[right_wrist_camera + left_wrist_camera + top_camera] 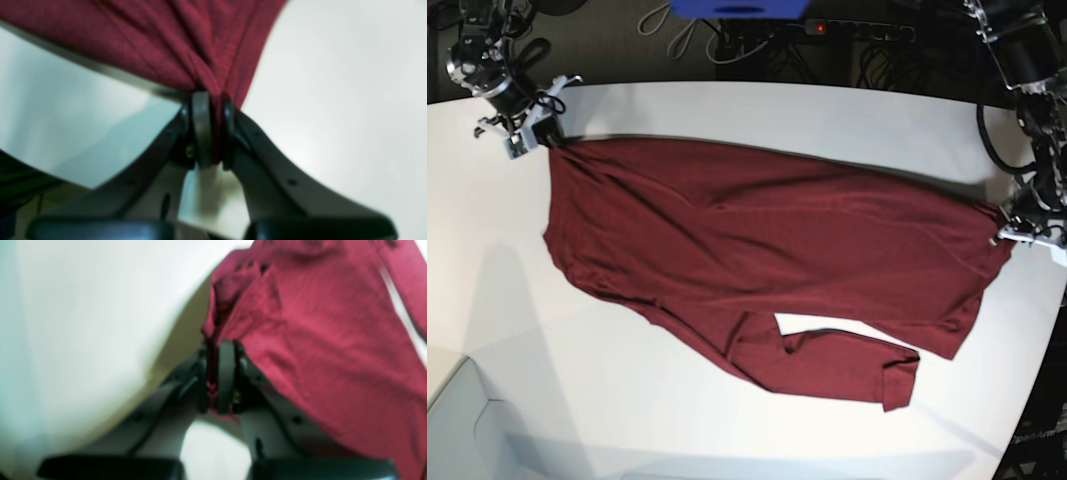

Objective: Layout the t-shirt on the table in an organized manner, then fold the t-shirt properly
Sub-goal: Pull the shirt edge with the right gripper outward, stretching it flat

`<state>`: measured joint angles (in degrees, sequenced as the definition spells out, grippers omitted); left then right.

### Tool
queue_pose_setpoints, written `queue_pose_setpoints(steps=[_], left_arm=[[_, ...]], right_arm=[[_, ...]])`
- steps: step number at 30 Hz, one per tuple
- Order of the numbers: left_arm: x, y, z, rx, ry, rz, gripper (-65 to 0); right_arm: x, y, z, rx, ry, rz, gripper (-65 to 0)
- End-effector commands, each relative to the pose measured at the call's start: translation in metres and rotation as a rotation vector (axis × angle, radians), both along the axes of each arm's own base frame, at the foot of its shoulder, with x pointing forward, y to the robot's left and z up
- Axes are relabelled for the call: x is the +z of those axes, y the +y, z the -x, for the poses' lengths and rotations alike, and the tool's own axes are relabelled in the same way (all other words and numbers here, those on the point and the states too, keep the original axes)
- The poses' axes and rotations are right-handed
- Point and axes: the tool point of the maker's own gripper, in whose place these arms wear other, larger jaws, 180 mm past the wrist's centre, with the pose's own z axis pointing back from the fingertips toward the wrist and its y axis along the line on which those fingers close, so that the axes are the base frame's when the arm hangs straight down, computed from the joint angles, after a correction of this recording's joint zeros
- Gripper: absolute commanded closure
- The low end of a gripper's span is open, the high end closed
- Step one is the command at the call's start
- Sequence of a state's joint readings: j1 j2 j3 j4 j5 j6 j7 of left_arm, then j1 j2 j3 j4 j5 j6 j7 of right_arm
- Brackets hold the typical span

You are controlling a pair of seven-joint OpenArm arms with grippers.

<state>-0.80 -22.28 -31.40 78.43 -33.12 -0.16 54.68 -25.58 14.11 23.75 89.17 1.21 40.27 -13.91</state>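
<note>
Across the middle of the white tabletop (pixel 727 420) the t-shirt (pixel 767 250) lies stretched, my right fingers (pixel 213 130) at upper left and left fingers (pixel 220 376) at right clenched on its edges, sleeve rumpled, folding not begun.

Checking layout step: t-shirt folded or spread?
Spread, not folded: the t-shirt lies stretched across the table; one sleeve doubles back.

free: bare table (pixel 757 105) all around | obstacle: t-shirt (pixel 767 240) spread between both arms, covering the middle
</note>
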Motion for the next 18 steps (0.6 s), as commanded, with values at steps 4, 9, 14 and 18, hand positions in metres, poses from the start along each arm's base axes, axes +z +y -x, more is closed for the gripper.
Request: queue_pose_setpoints(steps=[4,9,14,18], left_arm=[[0.023,0.003,0.009,-0.035,-0.011,-0.046,-0.2],[0.027,0.009,0.04,0.029,0.007,-0.013,-0.2],[0.028,0.013,0.061,0.06,0.038,0.002,-0.2],[0.022,0.013,0.071,0.063,0.066,0.002,-0.2]], right_arm=[[0.016,-0.032,-0.002,-0.068,-0.036,0.065,0.0],[0.018,-0.041,0.001,-0.082,-0.033,0.08,0.0],[0.017,-0.042,0.005,-0.082,-0.025,0.082,0.0],[0.012,-0.039,0.013,-0.078,-0.003,0.079,0.0]])
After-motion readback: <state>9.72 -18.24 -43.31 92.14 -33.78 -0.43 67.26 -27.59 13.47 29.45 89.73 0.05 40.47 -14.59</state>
